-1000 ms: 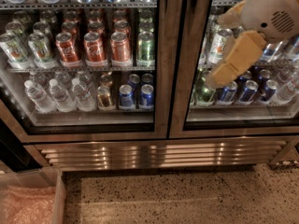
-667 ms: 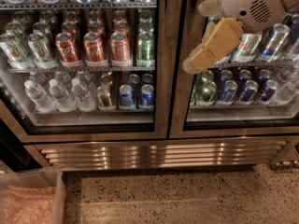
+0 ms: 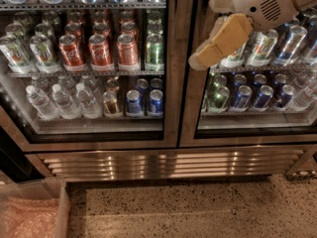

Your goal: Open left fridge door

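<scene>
- While the left fridge door (image 3: 94, 63) stands shut, its steel frame flush with the frame of the right door (image 3: 257, 125) along the middle seam, I judge that none of the opening is done; no gap shows at any edge of it.
- That door fills the left half of the view; red cola cans (image 3: 101, 51) sit on its middle shelf and clear water bottles (image 3: 59, 100) on the shelf below, all behind the glass.
- My pincer (image 3: 203, 58) hangs at the upper right, in front of the inner frame of the right door and just beside the seam; its tan tip slants down and to the left, toward the door I want; whether it is wide or narrow I cannot tell, nor whether it touches the steel; I see nothing carried in it.
- I can make out no handle on the left door; by my reckoning the pull must come from its edge at the seam, which lies near my pincer.
- What is left, as I judge it, is nearly everything; reach that edge, get a purchase on it, then swing the door outward.
- Below the doors run the steel grille (image 3: 168, 162) and the speckled floor (image 3: 198, 207); a clear bin (image 3: 62, 207) sits low at the left, near where the door may sweep.
</scene>
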Motion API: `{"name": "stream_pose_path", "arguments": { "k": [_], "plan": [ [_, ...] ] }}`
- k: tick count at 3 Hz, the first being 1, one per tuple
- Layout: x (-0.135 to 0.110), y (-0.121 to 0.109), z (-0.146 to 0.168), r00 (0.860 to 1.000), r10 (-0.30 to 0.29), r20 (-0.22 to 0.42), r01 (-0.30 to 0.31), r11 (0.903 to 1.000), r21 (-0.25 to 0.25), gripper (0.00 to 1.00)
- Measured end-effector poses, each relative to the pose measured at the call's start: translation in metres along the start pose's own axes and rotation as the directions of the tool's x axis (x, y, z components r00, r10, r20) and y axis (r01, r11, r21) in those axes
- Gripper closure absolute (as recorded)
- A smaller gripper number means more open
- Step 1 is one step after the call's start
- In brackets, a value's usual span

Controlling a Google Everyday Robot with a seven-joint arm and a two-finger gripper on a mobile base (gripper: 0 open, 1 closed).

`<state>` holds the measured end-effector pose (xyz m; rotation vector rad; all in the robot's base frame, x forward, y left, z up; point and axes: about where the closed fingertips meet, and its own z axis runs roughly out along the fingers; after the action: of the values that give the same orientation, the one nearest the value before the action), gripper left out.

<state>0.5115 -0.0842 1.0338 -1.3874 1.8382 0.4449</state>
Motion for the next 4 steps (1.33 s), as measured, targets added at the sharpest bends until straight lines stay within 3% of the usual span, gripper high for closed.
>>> {"name": "stream_pose_path", "arguments": {
  "k": [1,2,4],
  "plan": [
    [-0.015,-0.028,0.003,0.998,0.015,0.057,-0.019,0.9977,0.065,0.00],
    [-0.015,-0.028,0.003,0.998,0.015,0.058,-0.019,0.9978,0.064,0.00],
    [-0.038,-0.023,0.028,0.991,-0.014,0.130,0.014,0.9999,0.001,0.00]
  ]
}}
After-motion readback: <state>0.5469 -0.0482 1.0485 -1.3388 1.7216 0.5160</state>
